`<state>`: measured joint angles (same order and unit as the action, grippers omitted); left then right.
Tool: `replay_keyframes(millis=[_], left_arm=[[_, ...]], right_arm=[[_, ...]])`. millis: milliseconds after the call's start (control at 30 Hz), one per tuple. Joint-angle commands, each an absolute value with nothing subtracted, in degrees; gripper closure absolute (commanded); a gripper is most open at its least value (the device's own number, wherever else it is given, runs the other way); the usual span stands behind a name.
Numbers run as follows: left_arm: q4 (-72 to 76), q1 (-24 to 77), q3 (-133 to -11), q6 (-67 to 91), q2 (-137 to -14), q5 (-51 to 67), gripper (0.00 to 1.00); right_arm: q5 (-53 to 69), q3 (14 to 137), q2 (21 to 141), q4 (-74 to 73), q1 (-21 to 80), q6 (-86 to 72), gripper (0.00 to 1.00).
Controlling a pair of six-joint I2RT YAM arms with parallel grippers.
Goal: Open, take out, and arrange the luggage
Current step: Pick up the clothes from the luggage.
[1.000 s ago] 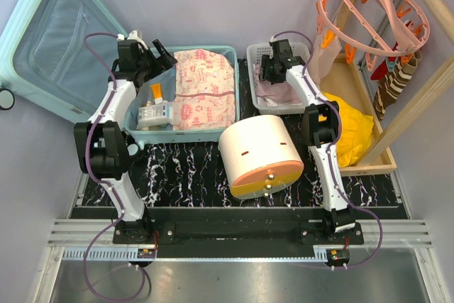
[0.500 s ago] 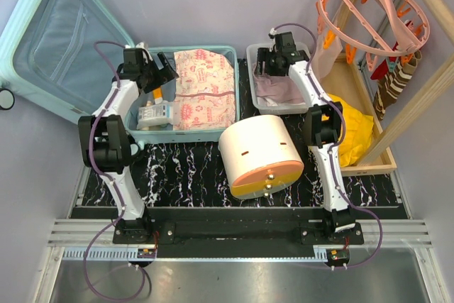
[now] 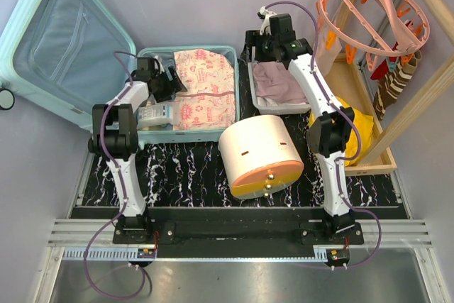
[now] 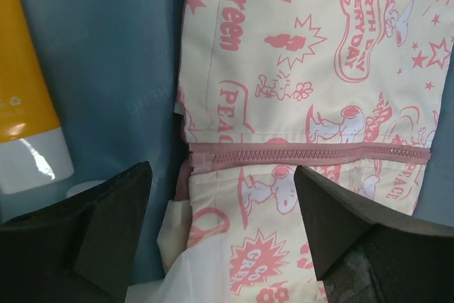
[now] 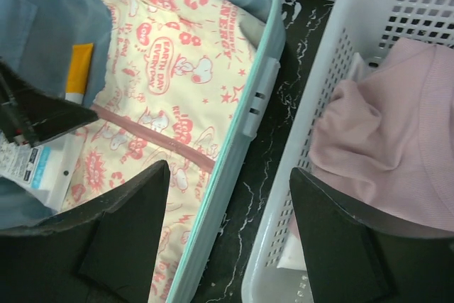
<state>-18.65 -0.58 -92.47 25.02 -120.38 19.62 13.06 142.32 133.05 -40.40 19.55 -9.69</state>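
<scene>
The luggage lies open, its pale mint lid leaning back at the left and its base flat on the mat. In the base lie a cream pouch with pink cartoon print, an orange tube and some small packets. My left gripper hangs open low over the pouch's left end, by its pink zipper, holding nothing. My right gripper is open and empty above the gap between the luggage rim and the white basket.
The white mesh basket holds a pink garment. A cream cylinder with an orange end lies in front on the black marbled mat. At the right are a yellow cloth, a wooden rack and a pink peg hanger.
My left gripper moved right and down into the luggage base, over the pouch. My right gripper lifted out of the basket toward the back left and opened wider.
</scene>
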Motion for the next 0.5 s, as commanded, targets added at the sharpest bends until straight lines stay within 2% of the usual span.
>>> replay_keyframes(millis=[0,167,367,467], left_arm=[[-16.35,-0.26,-97.03,24.08,-122.34,22.24,0.20],[-16.61,-0.18,-99.14,24.70,-125.59,22.23,0.26],[-16.79,3.25,-99.40,23.73,-127.53,21.36,0.26],[-17.49,4.48,-100.02,23.64,-128.76,20.75,0.23]], right_arm=[[13.45,141.33,127.89,-41.22,20.92,-8.18,0.23],[10.29,142.11,125.16,-42.36,22.41,-8.70,0.25],[8.09,144.49,123.40,-42.45,23.03,-7.74,0.24],[7.56,143.44,122.61,-42.80,23.03,-6.77,0.25]])
